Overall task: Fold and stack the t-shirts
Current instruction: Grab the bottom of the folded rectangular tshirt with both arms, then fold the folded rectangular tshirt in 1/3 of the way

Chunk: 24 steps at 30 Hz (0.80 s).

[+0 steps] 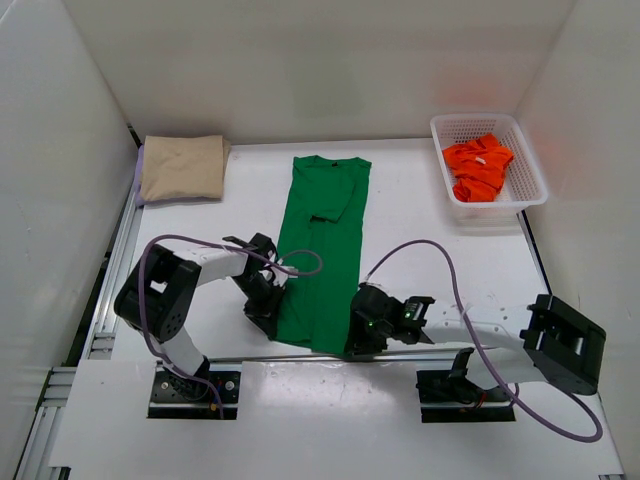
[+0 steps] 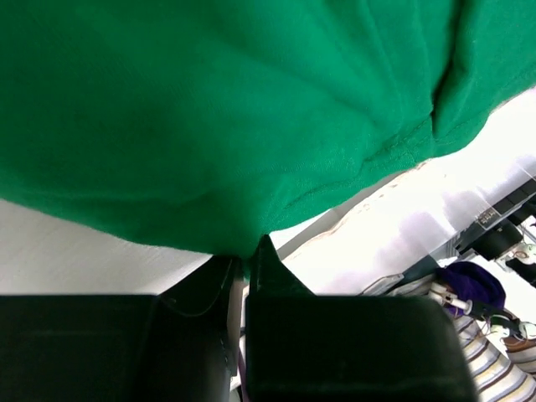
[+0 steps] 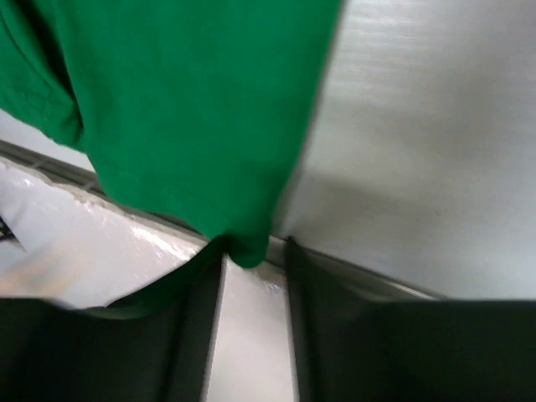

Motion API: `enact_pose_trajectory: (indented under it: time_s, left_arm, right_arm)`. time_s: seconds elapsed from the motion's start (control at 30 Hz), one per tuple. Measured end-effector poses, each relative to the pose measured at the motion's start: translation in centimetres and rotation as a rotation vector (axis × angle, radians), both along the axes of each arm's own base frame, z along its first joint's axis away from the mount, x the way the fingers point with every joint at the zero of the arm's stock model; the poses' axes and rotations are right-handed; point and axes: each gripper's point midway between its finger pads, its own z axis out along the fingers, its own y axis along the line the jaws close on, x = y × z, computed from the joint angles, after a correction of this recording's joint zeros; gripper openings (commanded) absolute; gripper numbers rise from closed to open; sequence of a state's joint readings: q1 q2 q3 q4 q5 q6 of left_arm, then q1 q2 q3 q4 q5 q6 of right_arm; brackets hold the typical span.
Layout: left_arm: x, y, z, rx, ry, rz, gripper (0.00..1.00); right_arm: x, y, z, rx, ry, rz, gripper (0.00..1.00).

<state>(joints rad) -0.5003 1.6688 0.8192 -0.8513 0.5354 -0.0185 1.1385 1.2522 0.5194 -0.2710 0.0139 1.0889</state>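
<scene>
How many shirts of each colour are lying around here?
green shirt: 1
tan shirt: 1
orange shirt: 1, in the basket
lavender shirt: 1, only an edge showing under the tan one
Total: 4 shirts

white plastic lattice basket (image 1: 528, 170) at the far right corner of the white tabletop (image 1: 420, 215), close to the right wall. plain white walls (image 1: 300, 60) on three sides. silver slotted rail (image 1: 108, 290) along the tabletop's left edge, near to far. flat white panel (image 1: 330, 420) across the near edge.
</scene>
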Motion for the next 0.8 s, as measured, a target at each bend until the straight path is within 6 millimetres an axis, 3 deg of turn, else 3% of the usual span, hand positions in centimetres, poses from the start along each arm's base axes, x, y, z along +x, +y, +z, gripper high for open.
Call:
enact_pose_trajectory:
  time_s: [0.07,0.1,0.2,0.33,0.43,0.6,0.7,0.8]
  left_arm:
    - [0.1,-0.1,0.0,-0.003,-0.006,0.000,0.10]
    - [0.2,-0.1,0.1,-0.003,-0.009,-0.001,0.10]
    - [1.2,-0.5,0.5,-0.010,-0.038,-0.003,0.10]
    - [4.4,-1.9,2.8,-0.035,-0.120,-0.004,0.10]
    - [8.0,-3.5,6.1,-0.083,-0.218,0.008,0.10]
    - [14.1,-4.4,11.6,-0.157,-0.384,0.069,0.10]
    - [16.9,-3.9,12.8,-0.156,-0.420,0.112,0.10]
    - [20.3,-3.2,12.4,-0.132,-0.434,0.153,0.10]
  right_arm:
    - [0.1,0.2,-0.2,0.009,0.011,0.015,0.12]
    - [0.1,0.2,-0.4,0.009,0.018,0.021,0.00]
    - [0.5,0.2,-0.3,0.022,0.031,0.026,0.00]
    - [2.3,-0.3,0.9,0.059,0.012,-0.014,0.00]
    - [5.7,-1.0,3.4,0.088,-0.036,-0.090,0.00]
    - [13.5,-1.0,9.5,0.131,-0.182,-0.172,0.00]
    - [18.3,-0.8,11.8,0.119,-0.249,-0.186,0.00]
    - [22.2,-0.7,12.0,0.085,-0.270,-0.193,0.00]
